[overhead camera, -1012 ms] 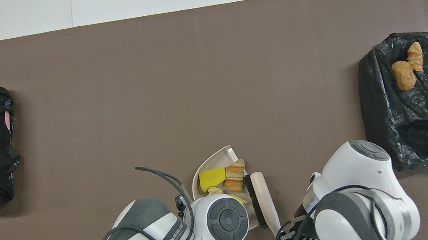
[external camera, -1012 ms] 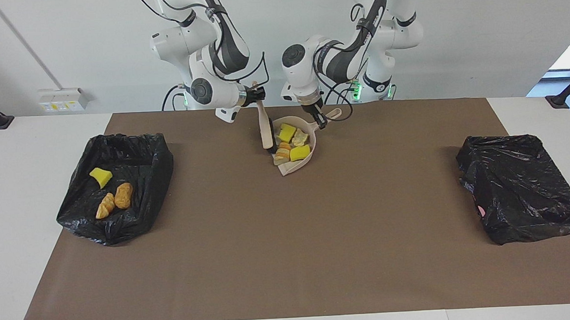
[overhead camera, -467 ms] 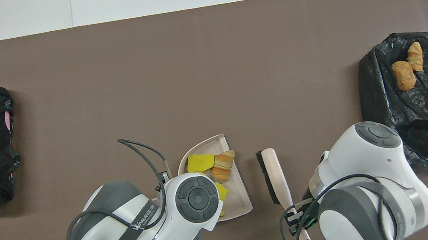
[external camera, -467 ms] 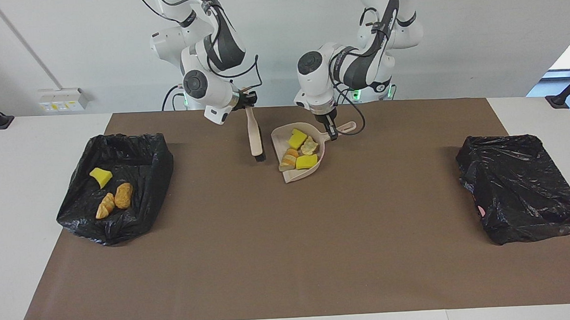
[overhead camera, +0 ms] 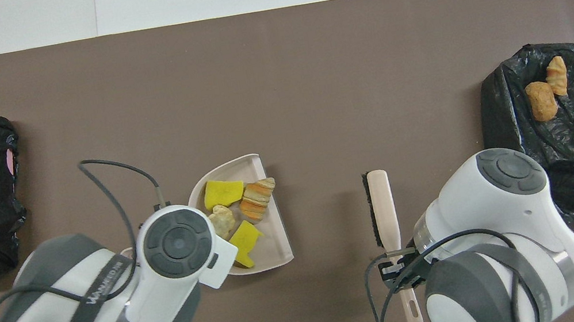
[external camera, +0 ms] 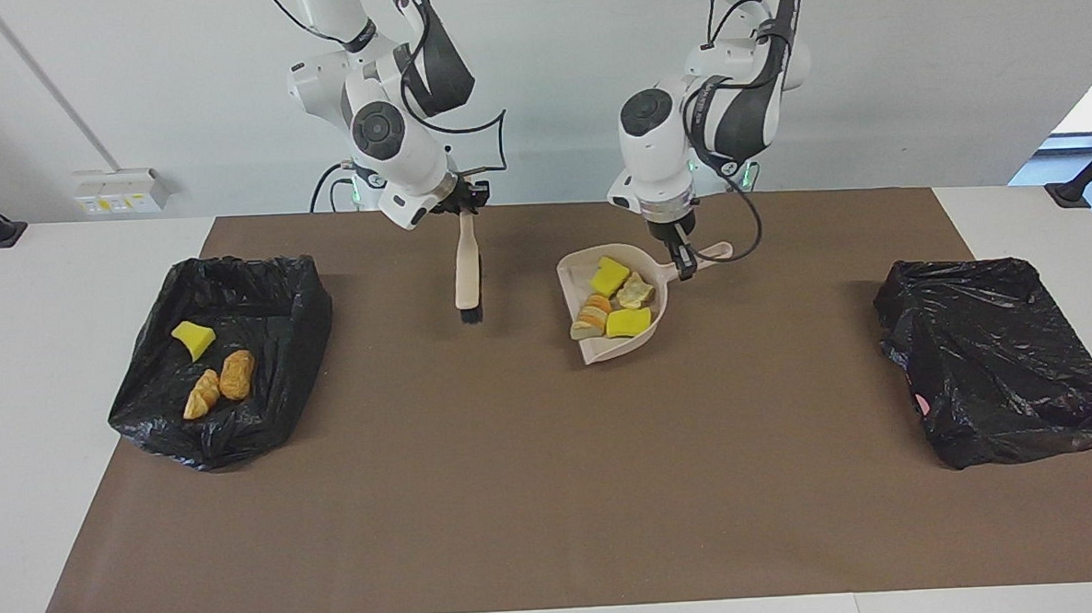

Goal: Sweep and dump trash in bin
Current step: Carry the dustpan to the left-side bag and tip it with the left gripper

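My left gripper [external camera: 682, 262] is shut on the handle of a beige dustpan [external camera: 603, 348], holding it just above the brown mat. In the pan lie several scraps of trash: yellow sponge pieces [overhead camera: 223, 192], an orange bread-like chunk [overhead camera: 257, 199] and a pale piece [overhead camera: 222, 221]. My right gripper [external camera: 467, 197] is shut on the handle of a beige brush [external camera: 467, 273], which hangs bristles down over the mat. The bin [external camera: 312, 321], lined with a black bag, stands toward the right arm's end. It holds a yellow sponge [external camera: 193, 338] and two bread chunks [external camera: 236, 373].
A second black-bagged bin [external camera: 991, 361] stands toward the left arm's end of the table. The brown mat [external camera: 554, 490] covers most of the table, with white table edge around it.
The two arms have drawn apart. The dustpan with its scraps moved toward the left arm's end, and the brush moved toward the right arm's end. Both grips are unchanged.
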